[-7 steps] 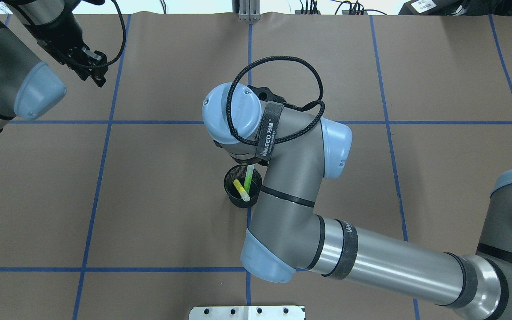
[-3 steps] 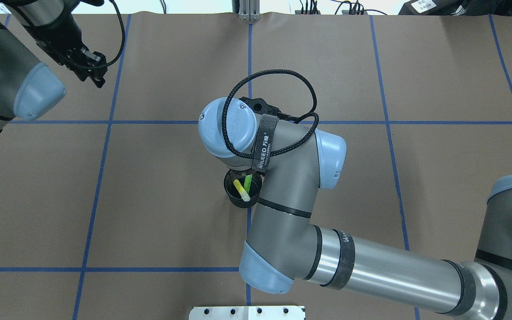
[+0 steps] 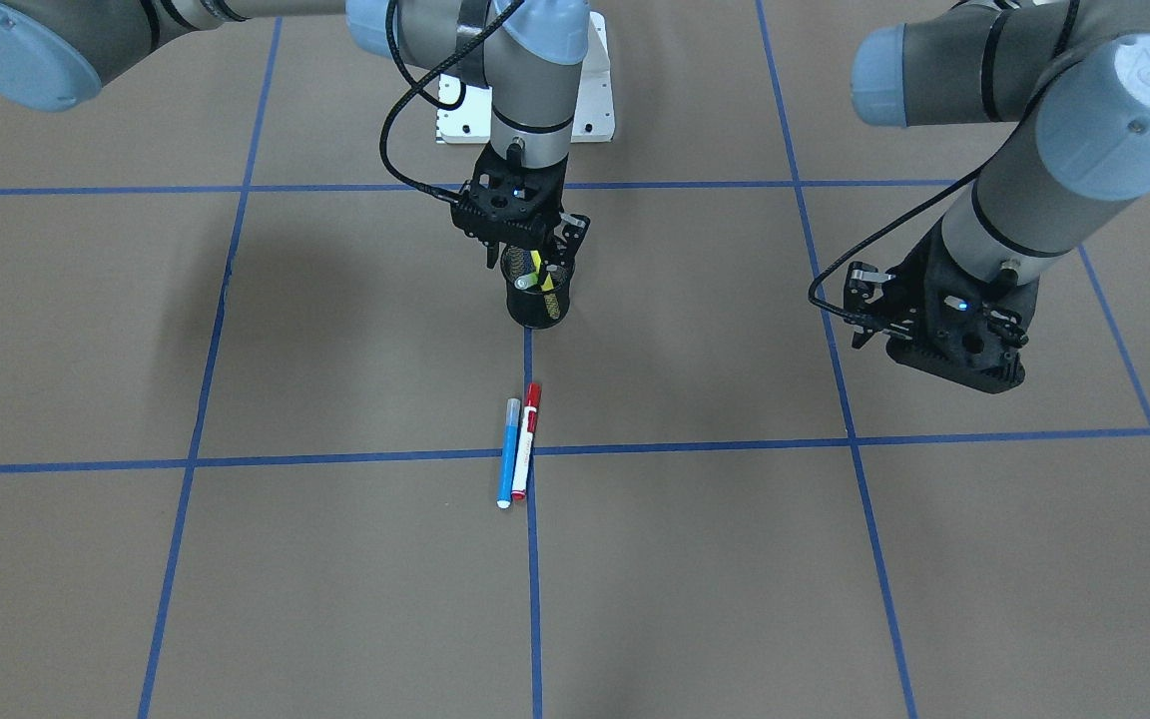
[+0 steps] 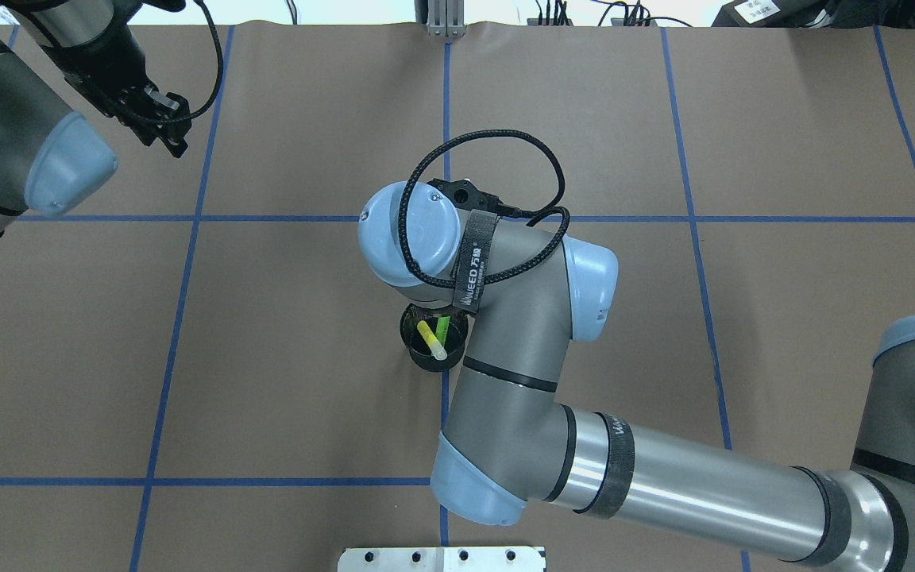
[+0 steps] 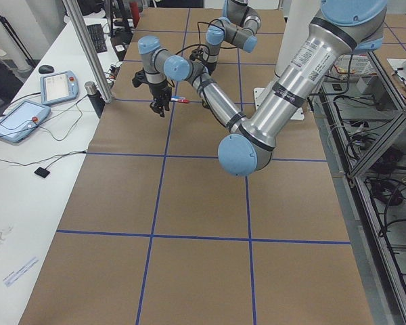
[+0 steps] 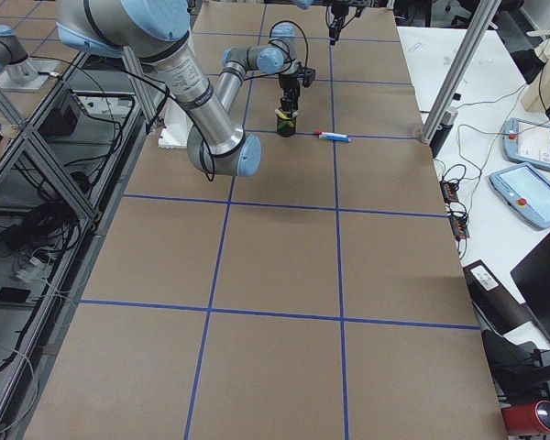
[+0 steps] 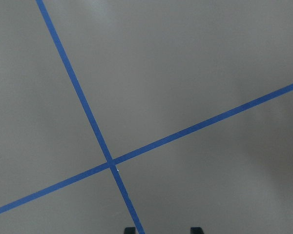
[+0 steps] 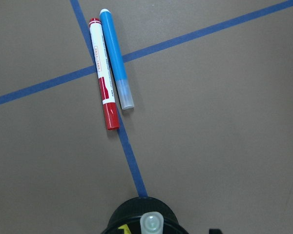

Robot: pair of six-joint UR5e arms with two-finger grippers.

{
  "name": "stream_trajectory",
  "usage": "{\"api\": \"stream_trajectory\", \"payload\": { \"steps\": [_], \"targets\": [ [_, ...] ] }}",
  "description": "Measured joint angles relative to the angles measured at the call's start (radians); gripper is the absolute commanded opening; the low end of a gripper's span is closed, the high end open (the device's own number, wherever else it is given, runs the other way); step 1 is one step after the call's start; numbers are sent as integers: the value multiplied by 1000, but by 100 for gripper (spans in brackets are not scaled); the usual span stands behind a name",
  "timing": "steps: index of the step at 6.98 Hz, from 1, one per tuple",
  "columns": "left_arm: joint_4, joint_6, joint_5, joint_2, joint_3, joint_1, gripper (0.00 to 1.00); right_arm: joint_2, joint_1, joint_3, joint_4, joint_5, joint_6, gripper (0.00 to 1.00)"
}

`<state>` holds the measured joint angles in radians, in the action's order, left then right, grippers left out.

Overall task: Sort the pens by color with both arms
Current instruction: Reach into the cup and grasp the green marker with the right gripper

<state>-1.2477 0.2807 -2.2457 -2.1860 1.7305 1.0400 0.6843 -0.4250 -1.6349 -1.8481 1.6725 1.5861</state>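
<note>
R gripper (image 3: 533, 258) hung over black mesh cup (image 3: 539, 306) w/ yellow pen (image 4: 430, 339) & lime pen (image 4: 443, 324) inside, jaws apart; L gripper (image 7: 162, 229) empty, jaws apart.

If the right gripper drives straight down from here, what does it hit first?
Likely the pale pen cap standing in the black mesh cup, right under the right gripper; the cup rim next. Depth is hard to judge.
</note>
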Motion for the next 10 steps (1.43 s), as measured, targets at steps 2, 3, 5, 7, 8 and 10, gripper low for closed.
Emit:
{"api": "stream_trajectory", "payload": {
  "steps": [2,3,5,7,8,10],
  "targets": [
    [0,0,0,0,0,0,49,0,2,1,1,-2,-17,58],
    [0,0,0,0,0,1,50,-1,3,6,4,-2,-21,56],
    [-1,0,0,0,0,3,73,-2,5,30,38,-2,-25,55],
    [0,0,0,0,0,5,86,-4,6,38,52,-2,-31,55],
    [0,0,-1,0,0,6,89,-5,5,37,52,-3,-35,55],
    [-1,0,-1,0,2,6,99,-4,2,34,52,-3,-44,50]
  ]
}}
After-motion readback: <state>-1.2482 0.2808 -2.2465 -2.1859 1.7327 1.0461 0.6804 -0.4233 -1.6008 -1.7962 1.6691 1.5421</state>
